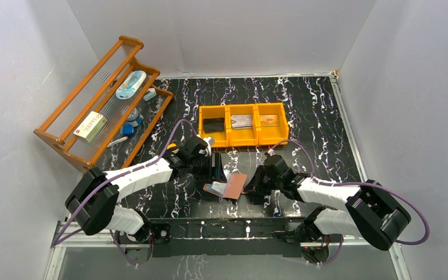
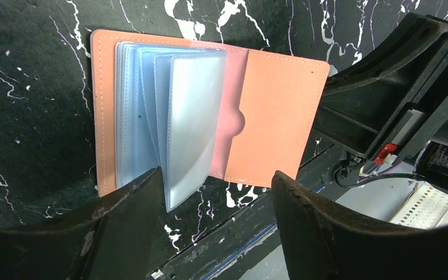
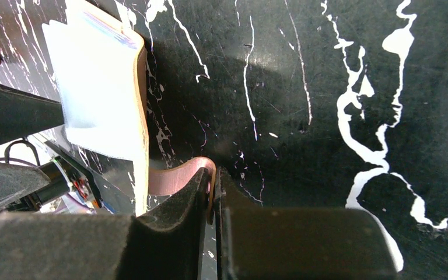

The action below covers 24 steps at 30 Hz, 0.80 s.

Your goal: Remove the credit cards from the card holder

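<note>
The salmon-pink card holder [image 1: 227, 185] lies open on the black marbled table, its pale blue sleeves fanned up [image 2: 189, 111]. No card shows in the sleeves. My left gripper [image 1: 214, 166] is open just above the holder's near edge [image 2: 217, 181], with nothing between the fingers. My right gripper [image 1: 249, 186] is shut on the holder's snap tab [image 3: 181, 175] at its right edge. Flat cards lie in the orange tray: a dark one [image 1: 214, 125], a grey one [image 1: 241, 121] and a tan one [image 1: 268, 119].
The orange three-compartment tray [image 1: 228, 142] stands behind the holder. A wooden slatted rack [image 1: 70, 111] with small items stands at the back left. White walls close in the table on three sides. The table's front edge [image 2: 280, 227] lies just beyond the holder.
</note>
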Tool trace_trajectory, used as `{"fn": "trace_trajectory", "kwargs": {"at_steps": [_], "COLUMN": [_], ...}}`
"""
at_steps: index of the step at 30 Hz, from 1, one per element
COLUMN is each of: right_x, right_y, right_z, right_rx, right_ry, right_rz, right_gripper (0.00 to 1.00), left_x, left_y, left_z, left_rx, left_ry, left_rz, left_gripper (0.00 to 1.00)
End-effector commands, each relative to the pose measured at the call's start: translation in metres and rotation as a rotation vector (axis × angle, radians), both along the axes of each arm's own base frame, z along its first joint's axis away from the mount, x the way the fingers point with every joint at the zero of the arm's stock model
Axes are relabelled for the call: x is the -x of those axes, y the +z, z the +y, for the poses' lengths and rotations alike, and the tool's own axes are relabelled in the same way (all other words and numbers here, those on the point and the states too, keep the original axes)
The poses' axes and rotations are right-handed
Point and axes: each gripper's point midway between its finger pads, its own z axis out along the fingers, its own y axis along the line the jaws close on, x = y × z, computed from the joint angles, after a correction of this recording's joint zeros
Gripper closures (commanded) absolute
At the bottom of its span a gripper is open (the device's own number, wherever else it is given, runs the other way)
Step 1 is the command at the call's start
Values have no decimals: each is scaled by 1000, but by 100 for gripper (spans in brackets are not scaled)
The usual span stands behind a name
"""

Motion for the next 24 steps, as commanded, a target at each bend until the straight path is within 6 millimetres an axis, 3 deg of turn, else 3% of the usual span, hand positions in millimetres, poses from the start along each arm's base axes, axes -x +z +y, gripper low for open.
{"fn": "trace_trajectory", "kwargs": {"at_steps": [1,6,15,24], "right_x": [5,5,4,-1], "right_y": [-16,-16,-13,-6], "right_z": [-10,-10,-9,-8], "right_rx": [56,54,47,46], "right_ry": [-3,-1,-1,-12], "right_rz": [22,27,19,0], "right_gripper": [84,83,82,73], "left_x": [2,5,8,21], "left_y": [11,7,36,27], "left_z": [-6,-12,-35,-47], "left_rx": [13,18,133,122], "left_ry": [-25,-53,-129,-196], "left_rz": [-7,13,-20,-2], "left_gripper": [34,34,42,42]}}
